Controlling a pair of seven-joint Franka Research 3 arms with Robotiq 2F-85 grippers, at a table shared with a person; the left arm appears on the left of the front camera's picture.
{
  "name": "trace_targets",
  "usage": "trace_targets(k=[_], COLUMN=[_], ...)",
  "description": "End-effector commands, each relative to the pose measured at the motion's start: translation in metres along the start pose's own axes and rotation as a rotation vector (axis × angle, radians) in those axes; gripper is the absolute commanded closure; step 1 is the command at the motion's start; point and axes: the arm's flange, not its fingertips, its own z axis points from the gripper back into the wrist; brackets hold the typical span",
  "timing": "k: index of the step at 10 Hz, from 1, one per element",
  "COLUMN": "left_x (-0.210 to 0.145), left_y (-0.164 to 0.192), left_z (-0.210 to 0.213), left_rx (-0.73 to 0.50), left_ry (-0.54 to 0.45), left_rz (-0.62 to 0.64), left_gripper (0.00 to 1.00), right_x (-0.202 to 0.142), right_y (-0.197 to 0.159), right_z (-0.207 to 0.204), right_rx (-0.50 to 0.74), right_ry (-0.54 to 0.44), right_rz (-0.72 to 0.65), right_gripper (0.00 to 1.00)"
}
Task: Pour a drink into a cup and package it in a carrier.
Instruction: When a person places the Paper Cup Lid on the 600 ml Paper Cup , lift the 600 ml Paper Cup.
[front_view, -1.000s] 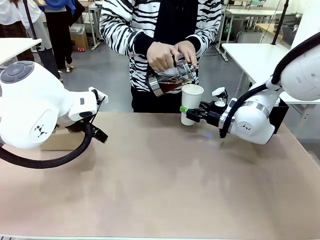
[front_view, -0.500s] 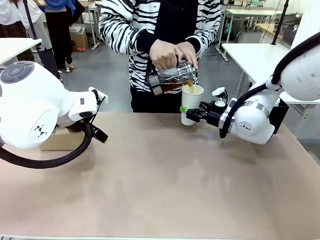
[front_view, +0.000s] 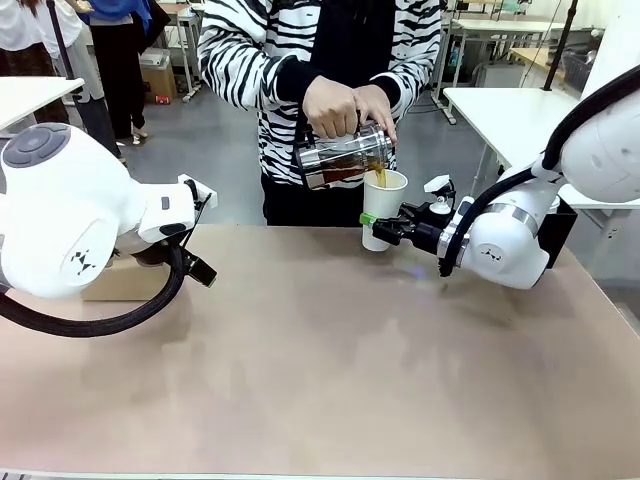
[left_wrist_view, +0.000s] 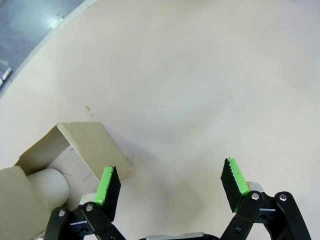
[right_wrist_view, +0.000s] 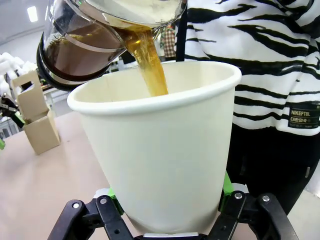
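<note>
observed from the side of the worktop (front_view: 330, 370): the right end effector (front_view: 378, 228) is pinching the white paper cup (front_view: 383, 205) low on its wall, one green pad on each side. the grip looks chosen to leave the open rim clear and steady for filling. the cup stands upright, at the far edge in front of the person. the person's hands (front_view: 332, 105) hold the glass jug (front_view: 345, 160) tilted, its spout just over the cup's rim, and the drink (right_wrist_view: 150, 70) falls in a thin brown stream into the cup. judgement: pouring is under way and packaging has not begun. the left end effector (left_wrist_view: 170, 187) hangs over bare worktop with its jaws spread wide, pinching nothing. it is just beside the carrier (left_wrist_view: 85, 145), which sits at the robot's left side, well apart from the cup. that placement plausibly readies the left arm to steady the carrier when the cup arrives. limits of inspection: the level inside the cup cannot be seen, as the cup wall hides it. in the front view the left arm covers most of the carrier, and its cup holes cannot be made out. a pale rounded shape (left_wrist_view: 47, 186) against the cardboard in the left wrist view cannot be identified.
</note>
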Motion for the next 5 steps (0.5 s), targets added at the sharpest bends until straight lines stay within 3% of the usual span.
trace_targets(k=[1, 5], left_x=[0.0, 0.0], left_y=[0.0001, 0.0001], left_z=[0.0004, 0.0004], left_rx=[-0.002, -0.002], left_ry=[-0.001, -0.001], left_rz=[0.001, 0.001], left_gripper=[0.0, 0.0], right_x=[0.0037, 0.0037], right_y=[0.0021, 0.0021], right_z=[-0.0015, -0.0015], right_rx=[-0.001, -0.001], right_ry=[-0.004, -0.004], right_rz=[0.001, 0.001], right_gripper=[0.2, 0.2])
